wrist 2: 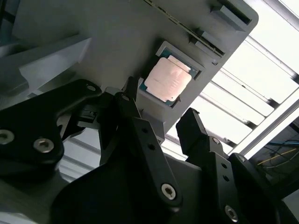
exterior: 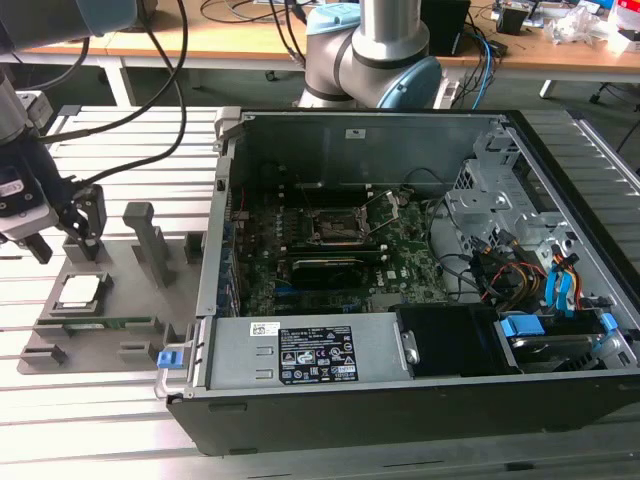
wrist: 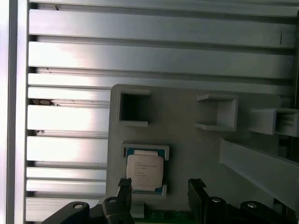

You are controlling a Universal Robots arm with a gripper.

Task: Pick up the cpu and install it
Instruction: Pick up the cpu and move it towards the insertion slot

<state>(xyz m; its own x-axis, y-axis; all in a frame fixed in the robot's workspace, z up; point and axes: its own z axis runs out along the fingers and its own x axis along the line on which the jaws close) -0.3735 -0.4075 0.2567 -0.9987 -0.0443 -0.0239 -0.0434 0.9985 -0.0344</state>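
Entry: your gripper (exterior: 62, 235) hangs over the grey tray (exterior: 120, 285). Its jaws are spread and empty, and both wrist views show clear space between the two black fingers (wrist: 198, 193).

The cpu (exterior: 80, 291) lies flat in its square pocket on the tray, silvery top up, with nothing touching it.

Relation that matters: in the first wrist view the cpu (wrist: 145, 170) sits ahead of the fingertips, not between them. It is also nearer one finger than the other, so the midline of the gap misses the chip's centre. The second wrist view agrees: the cpu (wrist 2: 168, 78) is beyond the tips of the gripper (wrist 2: 161, 105) and clear of both.

Axis: the chip is close to square. Its edges look roughly square to the line joining the fingers, so you can read this as an offset rather than a twist.

The green memory stick (exterior: 100, 323) lies along the tray's edge, just beside the cpu pocket. The open computer case (exterior: 400, 410) stands on the exterior view's right of the tray, and its socket (exterior: 335, 228) is well apart from the tray.
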